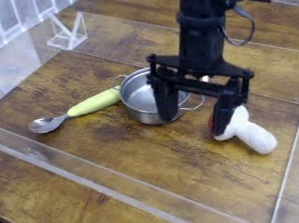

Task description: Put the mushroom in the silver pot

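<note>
Mushroom [248, 132] lies on its side on the wooden surface [145, 174], right of the silver pot [148, 97] and apart from it. Its long axis runs diagonally: the reddish-brown cap points far-left, toward the pot, and the thick white stem points near-right. The cap end is partly hidden behind one finger of the tool [199, 108].

In this single camera view, the black arm comes down from the far side with the tool pointing straight down. Its fingers stand wide apart, clamped on nothing: the left one hangs in front of the pot's right rim, the right one just at the mushroom's cap. Whether that finger touches the cap cannot be told.

Left of the pot lies a grey spoon [46, 123] with a thick yellow-green handle.
</note>
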`<state>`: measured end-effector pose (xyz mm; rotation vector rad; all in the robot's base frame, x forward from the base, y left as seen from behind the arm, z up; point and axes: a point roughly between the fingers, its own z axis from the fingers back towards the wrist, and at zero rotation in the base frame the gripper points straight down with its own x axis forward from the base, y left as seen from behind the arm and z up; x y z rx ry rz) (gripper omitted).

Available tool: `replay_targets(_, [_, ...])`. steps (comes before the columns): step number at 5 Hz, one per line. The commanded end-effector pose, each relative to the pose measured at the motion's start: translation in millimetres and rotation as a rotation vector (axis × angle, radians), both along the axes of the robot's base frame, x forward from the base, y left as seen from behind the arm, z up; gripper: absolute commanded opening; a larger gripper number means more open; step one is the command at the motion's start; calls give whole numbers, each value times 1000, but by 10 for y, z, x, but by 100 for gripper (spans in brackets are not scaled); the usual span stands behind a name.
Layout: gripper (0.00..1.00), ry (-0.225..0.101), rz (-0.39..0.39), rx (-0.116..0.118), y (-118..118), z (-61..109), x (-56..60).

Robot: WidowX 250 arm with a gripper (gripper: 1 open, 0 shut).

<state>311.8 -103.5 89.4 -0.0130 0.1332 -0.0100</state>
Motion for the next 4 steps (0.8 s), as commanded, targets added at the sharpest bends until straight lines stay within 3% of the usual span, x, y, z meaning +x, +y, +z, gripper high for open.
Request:
replay_targets(1, [100, -78, -51, -15, -5, 115, 236])
replay_targets(2, [100, -83, -73, -9, 82, 51, 408])
replay_targets(4, [100, -78, -113, -2, 43, -59, 510])
